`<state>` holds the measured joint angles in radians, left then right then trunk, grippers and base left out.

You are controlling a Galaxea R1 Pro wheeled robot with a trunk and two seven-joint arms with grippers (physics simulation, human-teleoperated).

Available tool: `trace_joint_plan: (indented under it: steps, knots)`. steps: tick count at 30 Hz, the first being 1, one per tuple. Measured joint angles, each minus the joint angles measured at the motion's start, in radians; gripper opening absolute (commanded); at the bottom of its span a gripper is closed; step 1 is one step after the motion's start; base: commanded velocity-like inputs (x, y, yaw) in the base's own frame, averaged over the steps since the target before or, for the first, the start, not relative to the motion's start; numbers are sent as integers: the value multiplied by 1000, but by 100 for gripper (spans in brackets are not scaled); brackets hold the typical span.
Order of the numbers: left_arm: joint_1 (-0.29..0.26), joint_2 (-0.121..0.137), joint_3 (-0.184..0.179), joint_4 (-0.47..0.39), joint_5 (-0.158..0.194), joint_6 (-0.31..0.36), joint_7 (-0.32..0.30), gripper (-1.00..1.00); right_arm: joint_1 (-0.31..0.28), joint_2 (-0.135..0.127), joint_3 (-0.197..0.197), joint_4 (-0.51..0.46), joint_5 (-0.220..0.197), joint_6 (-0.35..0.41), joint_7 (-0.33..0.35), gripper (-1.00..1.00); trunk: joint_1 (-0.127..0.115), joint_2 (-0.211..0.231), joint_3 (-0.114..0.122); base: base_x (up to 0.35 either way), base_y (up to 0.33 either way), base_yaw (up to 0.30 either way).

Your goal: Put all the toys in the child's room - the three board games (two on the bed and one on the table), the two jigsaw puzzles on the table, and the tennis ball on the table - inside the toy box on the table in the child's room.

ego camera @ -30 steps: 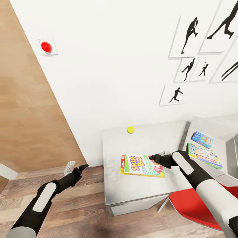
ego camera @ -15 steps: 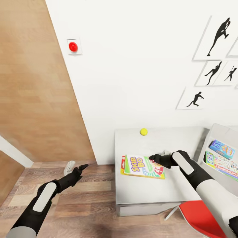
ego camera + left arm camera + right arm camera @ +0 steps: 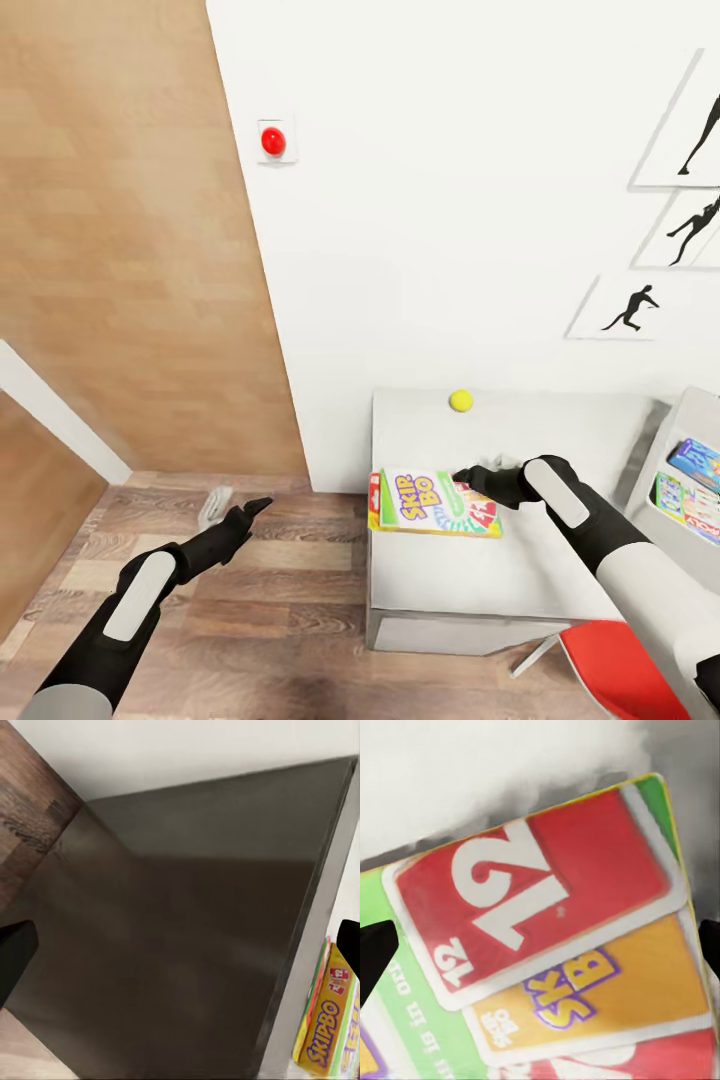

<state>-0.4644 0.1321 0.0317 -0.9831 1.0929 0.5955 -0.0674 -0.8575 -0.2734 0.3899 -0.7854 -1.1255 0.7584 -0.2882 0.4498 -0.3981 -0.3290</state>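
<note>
Head view: right claw sat low over the Skip-Bo box at the counter edge, grip state unclear; left claw released over the floor; tennis ball near the wall. Left wrist: box overhung the edge, so a push could drop it. Right wrist: fingers splayed, box lid between them; a shallow pinch might slip.

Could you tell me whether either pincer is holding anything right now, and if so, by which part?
It's unclear whether the Skip-Bo box is held. The right pincer sits low over its right end, but its grip state can't be told; the left pincer is open over the floor.
</note>
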Motion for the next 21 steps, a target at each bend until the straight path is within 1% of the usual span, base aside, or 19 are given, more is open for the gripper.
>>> trace_joint_plan:
  steps: [4, 8, 21]
  knots:
    - [-2, 0, -10, 0, 0, -1, -2, 100, 0, -1, 0, 0, 1, 0, 0, 100, 0, 0, 0, -229, 0, 24]
    - [-2, 0, -13, 0, 0, -1, -3, 100, 0, -2, 0, 0, 1, 0, 0, 100, 0, 0, 0, -127, 0, 12]
    - [-3, -1, -16, 0, -1, -1, -4, 100, -2, -5, 0, -7, 0, 0, -1, 100, 0, 0, 0, -32, 0, 3]
